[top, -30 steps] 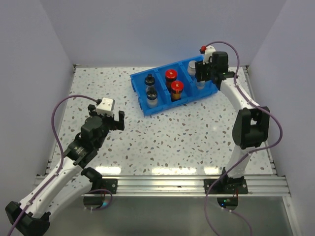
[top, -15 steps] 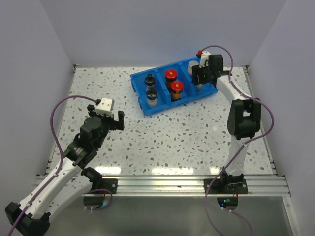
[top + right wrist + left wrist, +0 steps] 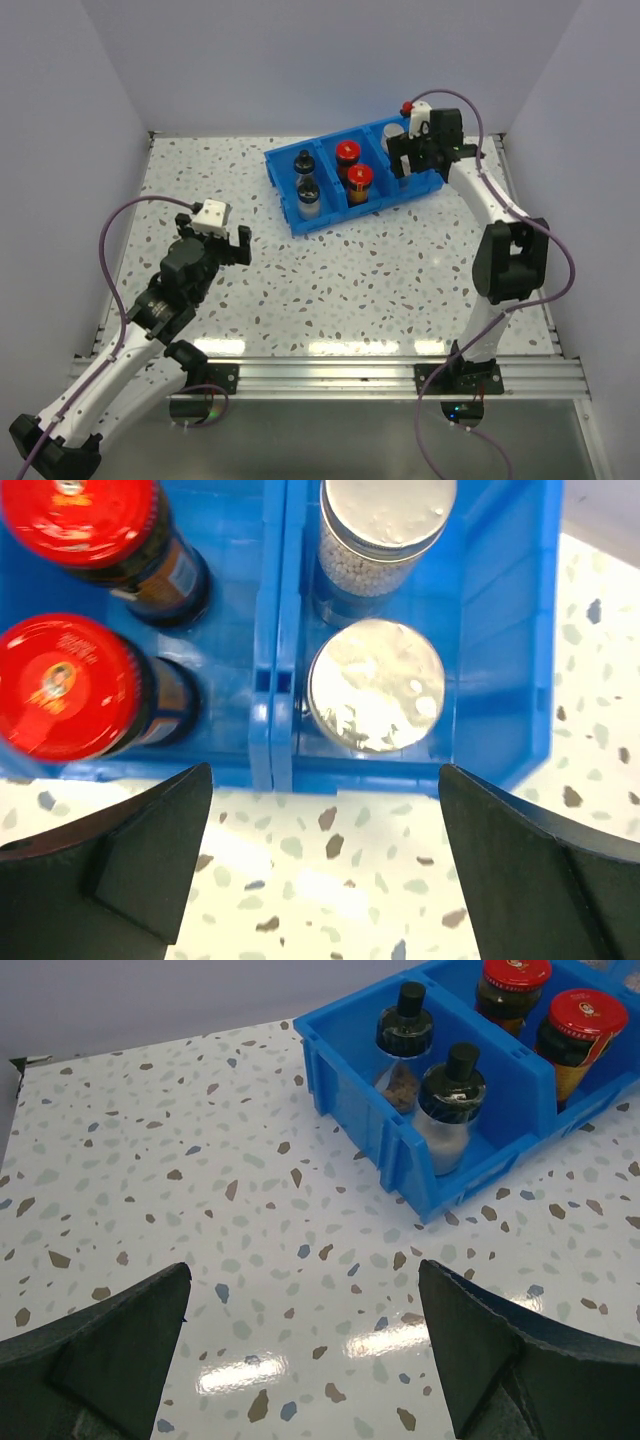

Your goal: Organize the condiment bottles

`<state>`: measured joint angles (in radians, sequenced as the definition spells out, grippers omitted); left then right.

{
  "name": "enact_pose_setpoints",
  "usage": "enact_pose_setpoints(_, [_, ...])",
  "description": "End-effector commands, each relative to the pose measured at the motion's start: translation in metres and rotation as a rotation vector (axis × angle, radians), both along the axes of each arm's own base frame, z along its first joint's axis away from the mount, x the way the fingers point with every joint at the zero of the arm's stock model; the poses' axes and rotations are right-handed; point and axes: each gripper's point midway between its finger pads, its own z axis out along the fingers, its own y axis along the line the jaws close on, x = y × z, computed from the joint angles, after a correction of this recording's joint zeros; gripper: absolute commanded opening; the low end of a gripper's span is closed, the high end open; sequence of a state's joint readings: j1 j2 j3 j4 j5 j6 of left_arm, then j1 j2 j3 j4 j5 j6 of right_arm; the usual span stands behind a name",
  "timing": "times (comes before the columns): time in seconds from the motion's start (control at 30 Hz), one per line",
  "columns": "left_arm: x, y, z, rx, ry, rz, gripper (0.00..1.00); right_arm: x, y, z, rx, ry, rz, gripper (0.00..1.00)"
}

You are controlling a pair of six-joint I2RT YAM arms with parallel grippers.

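The condiment bottles stand in a blue three-compartment bin (image 3: 282, 190). Two black-capped jars (image 3: 309, 193) fill the left compartment. Both red-capped jars (image 3: 360, 178) are in the middle one. In the right wrist view two silver-capped jars (image 3: 376, 685) sit one behind the other in the right compartment. My right gripper (image 3: 413, 160) hovers open over that compartment's front wall, fingers (image 3: 150, 850) wide apart and holding nothing. My left gripper (image 3: 214, 228) is open over bare table, well short of the bin (image 3: 400, 1160).
The speckled table is walled at the back and on both sides. The bin (image 3: 500, 630) lies at an angle near the back right. A metal rail runs along the near edge by the arm bases.
My right gripper has opened and let go of the front silver-capped jar, which now stands in the right compartment. The left arm has not moved.
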<state>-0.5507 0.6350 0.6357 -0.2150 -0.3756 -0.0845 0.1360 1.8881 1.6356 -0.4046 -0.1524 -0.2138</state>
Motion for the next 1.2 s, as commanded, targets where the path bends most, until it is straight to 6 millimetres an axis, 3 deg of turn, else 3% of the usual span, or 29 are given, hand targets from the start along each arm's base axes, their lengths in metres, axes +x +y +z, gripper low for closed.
enact_pose_setpoints(0.0, [0.002, 0.005, 0.005, 0.002, -0.029, 0.022, 1.00, -0.027, -0.001, 0.066, -0.005, -0.110, 0.044, 0.99])
enact_pose_setpoints(0.27, [0.002, 0.010, 0.002, 0.011, -0.025, 0.050, 1.00, -0.097, -0.007, 0.089, 0.001, -0.138, 0.069, 0.99])
enact_pose_setpoints(0.33, [0.001, 0.012, 0.004, 0.007, -0.030, 0.057, 1.00, -0.114, -0.011, 0.080, 0.024, -0.116, 0.030, 0.98])
enact_pose_setpoints(0.4, [0.001, 0.015, 0.004, 0.007, -0.037, 0.072, 1.00, -0.134, -0.014, 0.091, 0.078, -0.136, -0.009, 0.98])
enact_pose_setpoints(0.43, [0.000, 0.017, 0.006, 0.002, -0.047, 0.079, 1.00, -0.147, -0.012, 0.078, 0.102, -0.105, 0.005, 0.99])
enact_pose_setpoints(0.47, [0.000, 0.020, 0.006, -0.002, -0.051, 0.101, 1.00, -0.160, -0.014, 0.090, 0.119, -0.144, -0.004, 0.99])
enact_pose_setpoints(0.5, [0.000, 0.021, 0.006, -0.007, -0.056, 0.110, 1.00, -0.167, -0.015, 0.090, 0.143, -0.149, -0.021, 0.99])
enact_pose_setpoints(0.53, [0.001, 0.022, 0.009, -0.015, -0.067, 0.116, 1.00, -0.173, -0.022, 0.079, 0.136, -0.149, -0.056, 0.98])
enact_pose_setpoints(0.57, [0.001, 0.024, 0.008, -0.020, -0.065, 0.126, 1.00, -0.187, -0.028, 0.097, 0.142, -0.227, -0.076, 0.99])
enact_pose_setpoints(0.6, [0.002, 0.024, 0.008, -0.022, -0.066, 0.136, 1.00, -0.192, -0.034, 0.089, 0.134, -0.246, -0.108, 0.98])
enact_pose_setpoints(0.63, [0.003, 0.026, 0.006, -0.021, -0.063, 0.147, 1.00, -0.197, -0.050, 0.093, 0.102, -0.293, -0.186, 0.99])
enact_pose_setpoints(0.7, [0.006, 0.031, 0.007, -0.028, -0.061, 0.176, 1.00, -0.215, -0.063, 0.110, 0.090, -0.394, -0.242, 0.98])
enact_pose_setpoints(0.77, [0.012, 0.031, 0.005, -0.044, -0.050, 0.180, 1.00, -0.224, -0.077, 0.102, 0.067, -0.407, -0.310, 0.99])
enact_pose_setpoints(0.8, [0.018, 0.044, 0.003, -0.054, -0.042, 0.225, 1.00, -0.232, -0.080, 0.106, 0.076, -0.434, -0.331, 0.98])
enact_pose_setpoints(0.87, [0.026, 0.051, 0.005, -0.101, -0.036, 0.234, 1.00, -0.236, -0.086, 0.095, 0.075, -0.435, -0.372, 0.99])
enact_pose_setpoints(0.9, [0.030, 0.068, 0.006, -0.109, -0.038, 0.292, 1.00, -0.237, -0.091, 0.091, 0.078, -0.435, -0.409, 0.99])
enact_pose_setpoints(0.93, [0.033, 0.072, 0.003, -0.108, -0.026, 0.312, 1.00, -0.238, -0.094, 0.085, 0.079, -0.432, -0.429, 0.99])
enact_pose_setpoints(1.0, [0.035, 0.086, 0.006, -0.091, -0.031, 0.379, 1.00, -0.238, -0.103, 0.080, 0.096, -0.426, -0.512, 0.98])
enact_pose_setpoints(1.17, [0.031, 0.098, -0.009, -0.042, -0.024, 0.427, 1.00, -0.241, -0.119, 0.080, 0.113, -0.455, -0.627, 0.98])
